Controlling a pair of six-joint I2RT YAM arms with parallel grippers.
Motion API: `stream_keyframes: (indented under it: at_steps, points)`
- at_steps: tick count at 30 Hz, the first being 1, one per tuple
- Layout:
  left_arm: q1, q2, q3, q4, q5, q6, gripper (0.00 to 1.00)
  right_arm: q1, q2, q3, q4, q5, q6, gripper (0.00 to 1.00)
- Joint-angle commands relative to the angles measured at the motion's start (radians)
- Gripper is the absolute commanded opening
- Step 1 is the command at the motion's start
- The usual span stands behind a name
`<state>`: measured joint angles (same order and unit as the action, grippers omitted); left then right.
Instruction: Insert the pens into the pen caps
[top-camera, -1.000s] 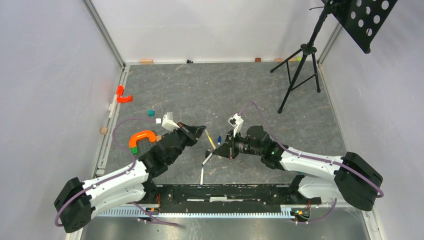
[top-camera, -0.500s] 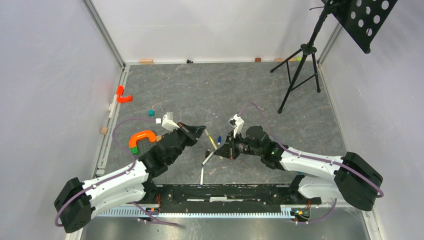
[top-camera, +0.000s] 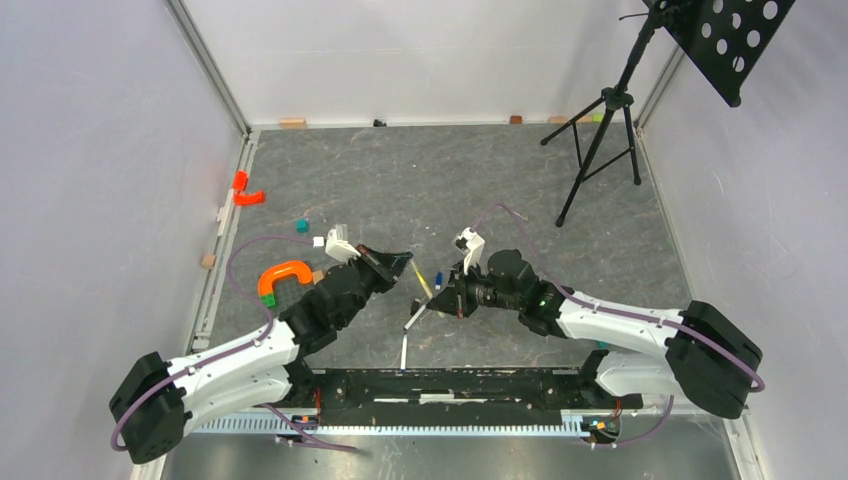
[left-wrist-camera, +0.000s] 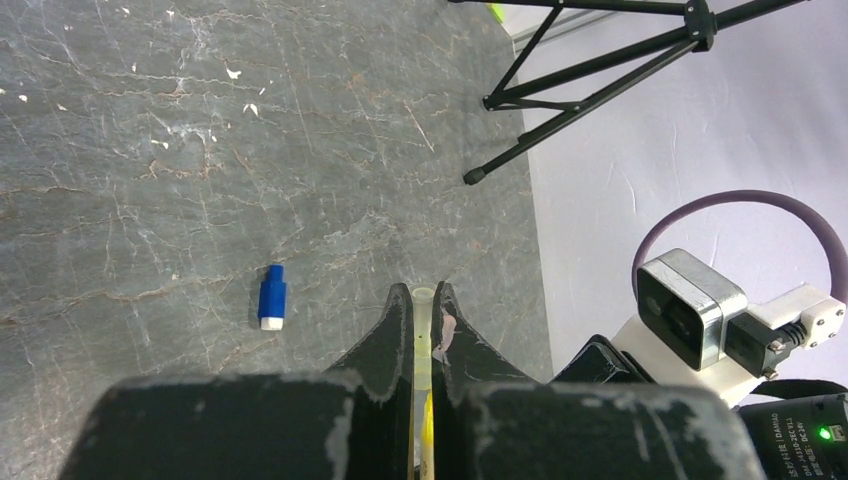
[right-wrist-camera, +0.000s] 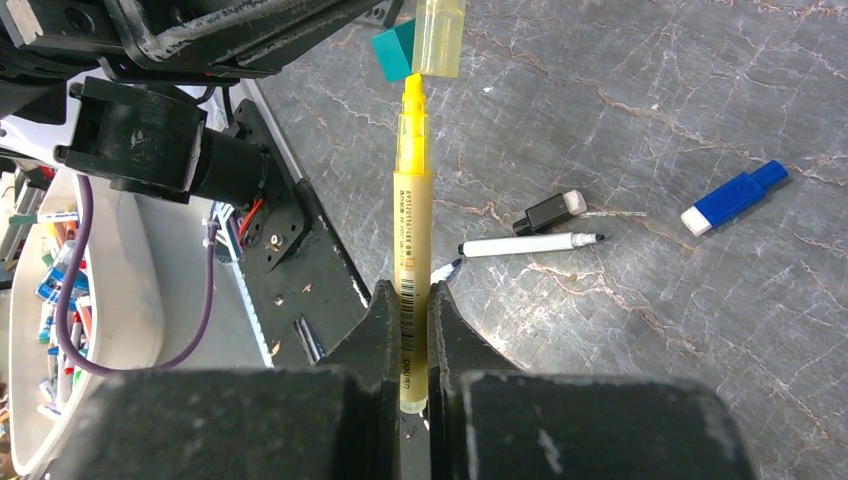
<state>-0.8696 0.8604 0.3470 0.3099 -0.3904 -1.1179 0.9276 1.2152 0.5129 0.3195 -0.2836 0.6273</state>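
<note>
My left gripper (top-camera: 397, 262) is shut on a short translucent yellow cap (left-wrist-camera: 423, 325), whose open end pokes out between the fingertips. My right gripper (right-wrist-camera: 408, 292) is shut on the yellow pen (right-wrist-camera: 411, 200) and holds it above the floor. The pen's tip sits at the mouth of the cap (right-wrist-camera: 440, 35), slightly to its left; I cannot tell whether it has gone in. A white pen (right-wrist-camera: 530, 243), a black cap (right-wrist-camera: 550, 212) and a blue cap (right-wrist-camera: 733, 197) lie on the grey floor. The blue cap also shows in the left wrist view (left-wrist-camera: 271, 296). A second white pen (top-camera: 403, 350) lies near the base rail.
An orange U-shaped block (top-camera: 283, 275) lies by the left arm. A teal cube (top-camera: 301, 226) is behind the block, and red pieces (top-camera: 245, 192) are further back and left. A black tripod stand (top-camera: 600, 130) stands at the back right. Small blocks line the back wall.
The right gripper with the yellow pen has crept a little left, toward the left gripper. The left gripper has barely moved.
</note>
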Motion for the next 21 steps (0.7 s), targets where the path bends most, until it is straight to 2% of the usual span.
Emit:
stream_keyframes:
  at_steps: [1,10,21]
  points:
    - [0.005,-0.007,0.029,0.032,-0.015,-0.009,0.02,0.003,0.021,0.045,0.025,0.015,-0.018,0.00]
    - [0.005,-0.024,0.036,0.015,-0.025,-0.002,0.02,0.002,0.023,0.025,0.040,0.025,-0.024,0.00]
    - [0.004,-0.016,0.030,0.016,-0.018,-0.002,0.02,0.003,0.034,0.084,0.012,0.033,-0.045,0.00]
